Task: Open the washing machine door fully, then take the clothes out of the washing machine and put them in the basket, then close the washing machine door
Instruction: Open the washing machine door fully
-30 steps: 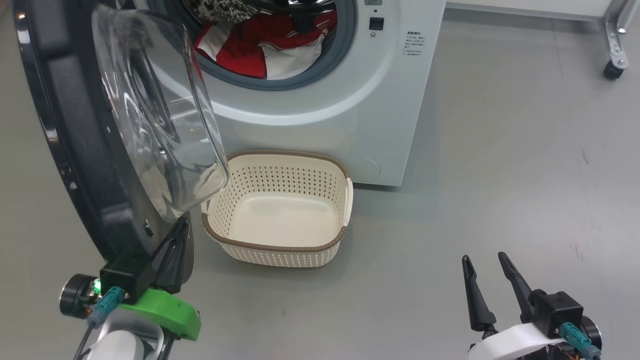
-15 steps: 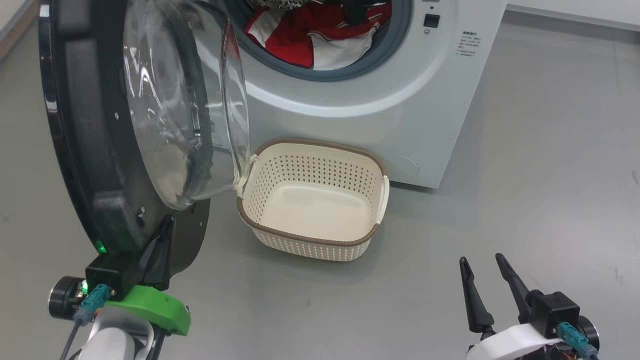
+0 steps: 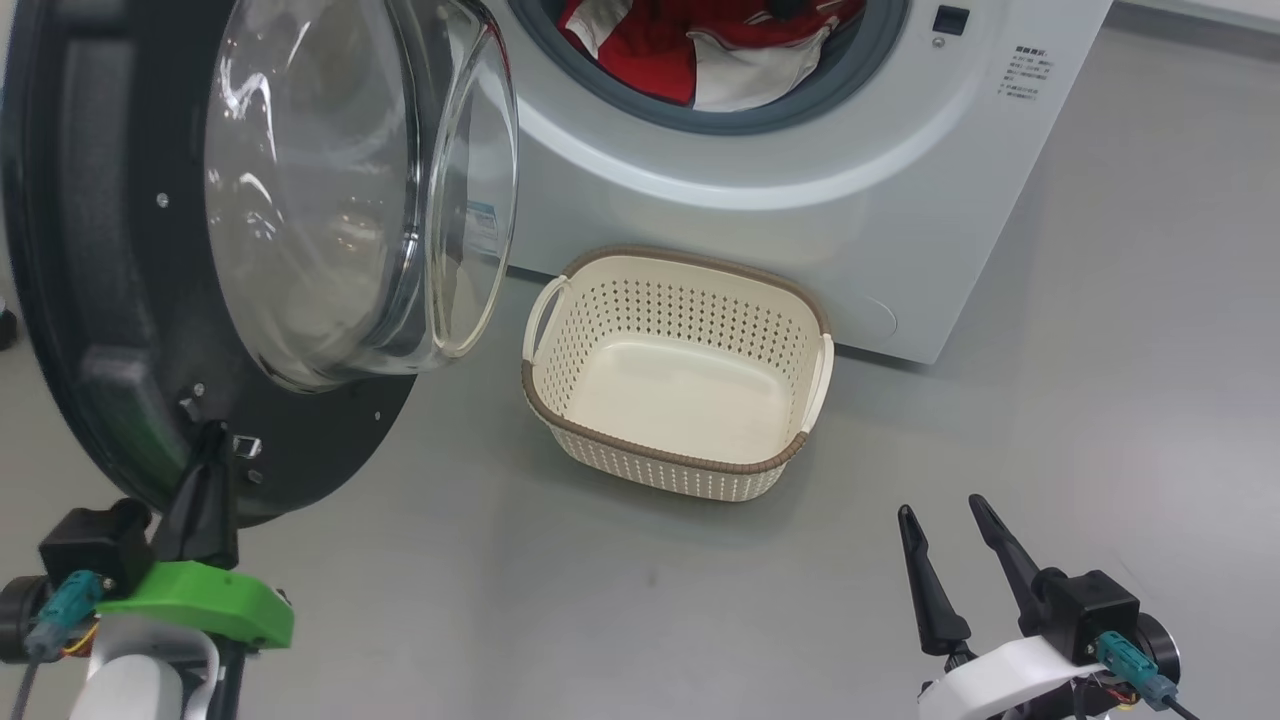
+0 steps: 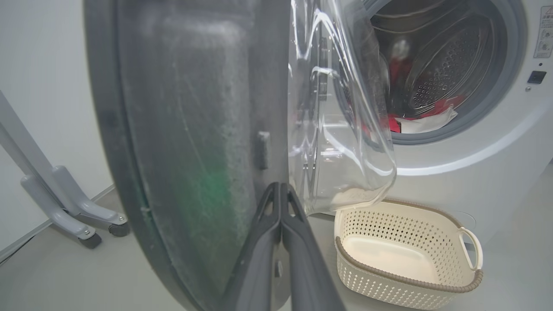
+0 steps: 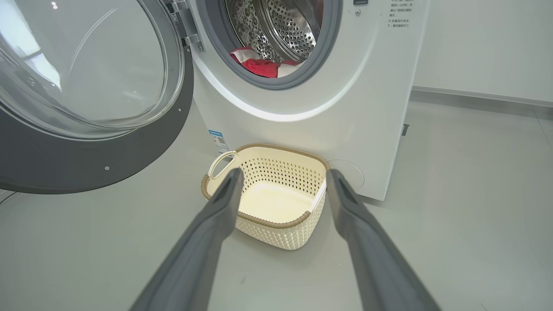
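The washing machine (image 3: 800, 230) stands white with its round mouth uncovered. Red and white clothes (image 3: 700, 50) lie inside the drum, also seen as the clothes (image 5: 261, 67). The washing machine door (image 3: 120, 300), with its black rim and bulging glass bowl, hangs swung out to the left. My left gripper (image 3: 210, 435) is shut, its tip against the door's lower inner rim; the left wrist view shows the joined left gripper (image 4: 280, 185) against the door (image 4: 185, 129). The cream basket (image 3: 655, 458) sits empty on the floor before the machine. My right gripper (image 3: 940, 510) stands open over bare floor, apart from the basket (image 5: 276, 224).
Grey floor stretches to the right of the machine and in front of the basket. A grey metal frame leg on casters (image 4: 65, 203) stands behind the door by the white wall. A wall and baseboard (image 5: 475, 97) run to the machine's right.
The door has swung wider open to the left, with my shut left gripper moving along against its inner rim. The head camera has shifted. The right gripper stays open but has moved a little sideways.
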You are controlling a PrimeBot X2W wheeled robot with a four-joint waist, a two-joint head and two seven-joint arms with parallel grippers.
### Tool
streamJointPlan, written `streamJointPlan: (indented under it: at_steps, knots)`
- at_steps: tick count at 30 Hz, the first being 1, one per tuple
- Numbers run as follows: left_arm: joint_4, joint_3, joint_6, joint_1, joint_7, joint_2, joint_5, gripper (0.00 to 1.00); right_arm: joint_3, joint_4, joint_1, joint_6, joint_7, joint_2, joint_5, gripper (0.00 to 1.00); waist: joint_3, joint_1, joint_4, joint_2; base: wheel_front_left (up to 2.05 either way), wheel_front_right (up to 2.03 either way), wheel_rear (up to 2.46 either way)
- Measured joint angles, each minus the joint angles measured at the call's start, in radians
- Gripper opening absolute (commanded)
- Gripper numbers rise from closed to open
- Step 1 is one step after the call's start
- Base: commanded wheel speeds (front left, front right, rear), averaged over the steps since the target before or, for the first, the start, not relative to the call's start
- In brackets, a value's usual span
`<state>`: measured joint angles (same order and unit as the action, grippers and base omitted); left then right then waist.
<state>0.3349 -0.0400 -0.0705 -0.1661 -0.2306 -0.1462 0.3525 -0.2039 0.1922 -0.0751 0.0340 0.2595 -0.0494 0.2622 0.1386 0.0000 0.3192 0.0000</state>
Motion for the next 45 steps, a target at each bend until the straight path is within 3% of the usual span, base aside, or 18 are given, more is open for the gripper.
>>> streamJointPlan:
  at_steps: [20,33,45]
  knots:
    - [0.080,0.206,0.011,-0.106,-0.010,-0.120,0.111,0.00,-0.034,0.000,0.108,-0.012,0.000,-0.003,-0.053,1.00,0.178,0.0000,0.025,0.0000,0.00,0.00,0.00]
    - [0.178,0.224,-0.032,-0.205,-0.019,-0.212,0.121,0.00,-0.050,-0.007,0.187,-0.030,-0.007,-0.010,-0.095,1.00,0.307,0.0000,0.022,0.0000,0.00,0.00,0.00]
    - [0.312,0.238,-0.042,-0.325,-0.019,-0.268,0.151,0.00,-0.045,-0.010,0.241,-0.048,-0.008,-0.025,-0.126,1.00,0.403,0.0000,0.013,0.0000,0.00,0.00,0.00]
